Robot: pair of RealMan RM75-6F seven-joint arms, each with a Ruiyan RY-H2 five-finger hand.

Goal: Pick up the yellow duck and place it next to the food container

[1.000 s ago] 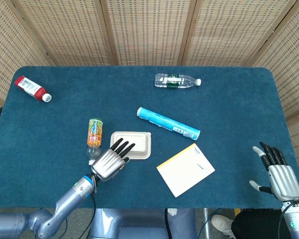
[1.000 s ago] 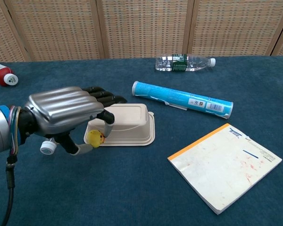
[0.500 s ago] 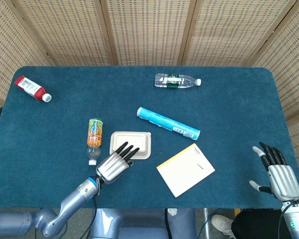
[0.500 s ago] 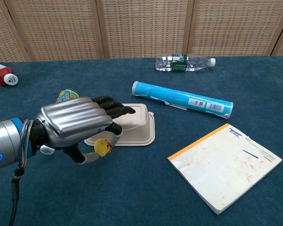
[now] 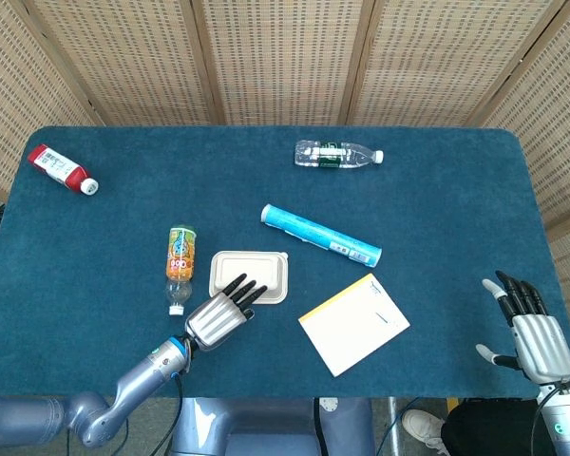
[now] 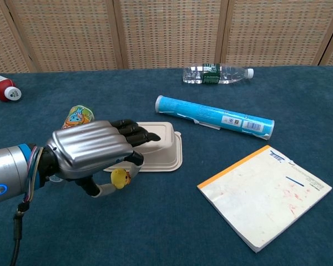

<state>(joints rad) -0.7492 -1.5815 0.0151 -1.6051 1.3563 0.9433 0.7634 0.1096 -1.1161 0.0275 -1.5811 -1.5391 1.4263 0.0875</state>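
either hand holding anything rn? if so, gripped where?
Left hand pinches the yellow duck between thumb and a finger, low under the palm; which part of the duck cannot be told. Right hand holds nothing, fingers apart.

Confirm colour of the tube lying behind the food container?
Light blue tube with white end caps and a label; clearest in the chest view.

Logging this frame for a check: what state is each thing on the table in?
yellow duck: pinched in the left hand, near the container's front edge
food container: lid shut
water bottle: capped, on its side
orange bottle: lying down
red bottle: lying down
blue tube: lying flat
notepad: closed
right hand: open
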